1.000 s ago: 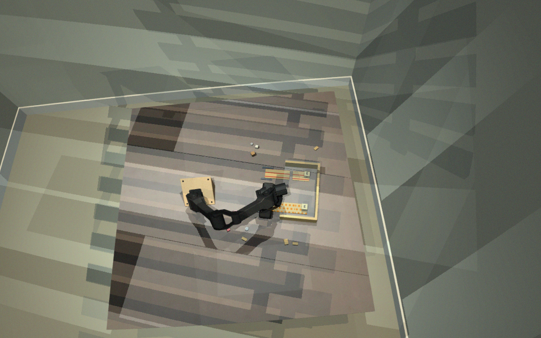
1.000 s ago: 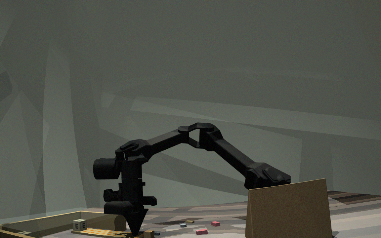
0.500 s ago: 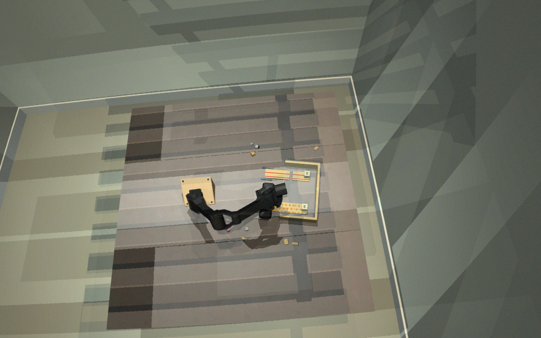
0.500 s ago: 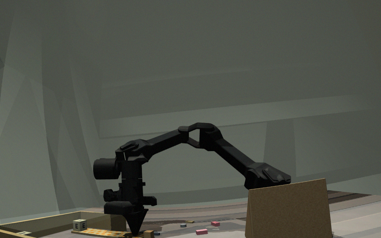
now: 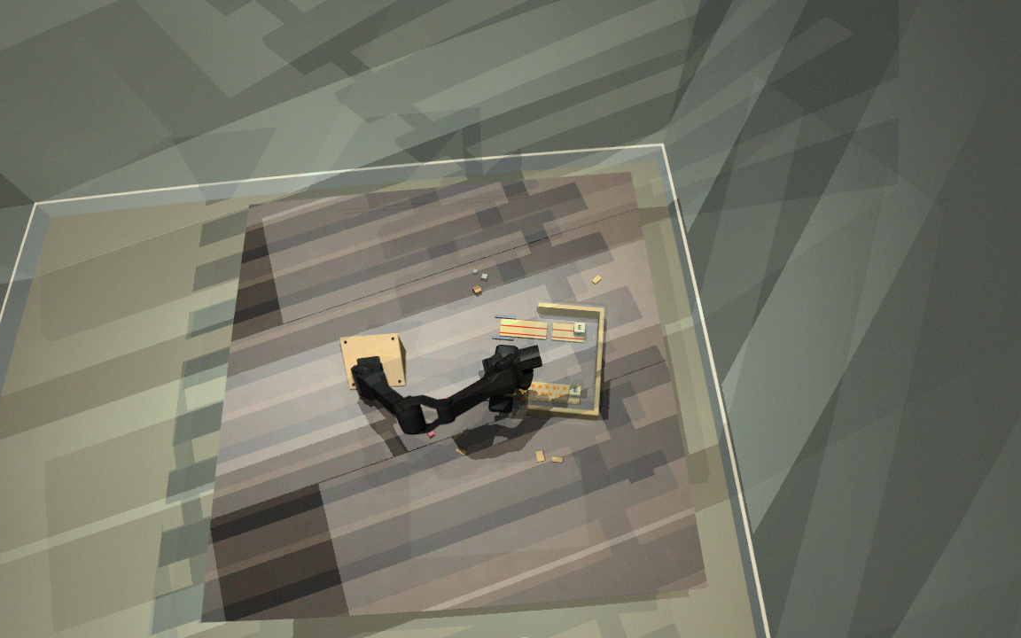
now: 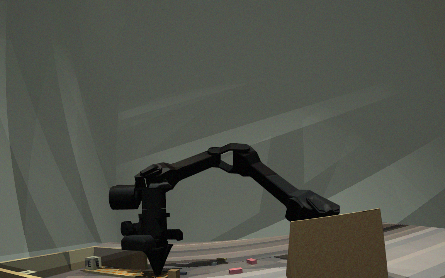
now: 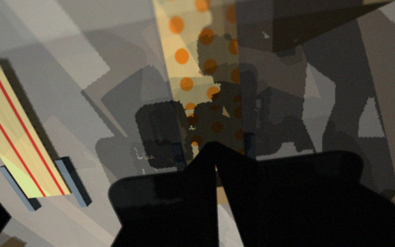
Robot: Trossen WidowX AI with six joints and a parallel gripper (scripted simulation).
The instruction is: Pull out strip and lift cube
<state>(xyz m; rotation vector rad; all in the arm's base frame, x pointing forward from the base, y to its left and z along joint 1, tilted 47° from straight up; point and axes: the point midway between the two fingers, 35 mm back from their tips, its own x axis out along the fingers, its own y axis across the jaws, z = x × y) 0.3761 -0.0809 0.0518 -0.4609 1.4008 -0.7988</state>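
Observation:
My gripper is shut and empty, pointing straight down low over the near end of the orange-dotted strip; contact is unclear. That strip shows no break in its visible part; its near end is hidden by the arm and fingers. A white cube marked E sits on its far end. The red-lined strip has a gap between its long part and a short far piece, which bears another E cube.
A tan wall surrounds the strips' far ends on three sides. A tan block stands beside the fingertips. Slate rails flank the red-lined strip's near end. Loose bits include red blocks and tan pieces. The base board is behind.

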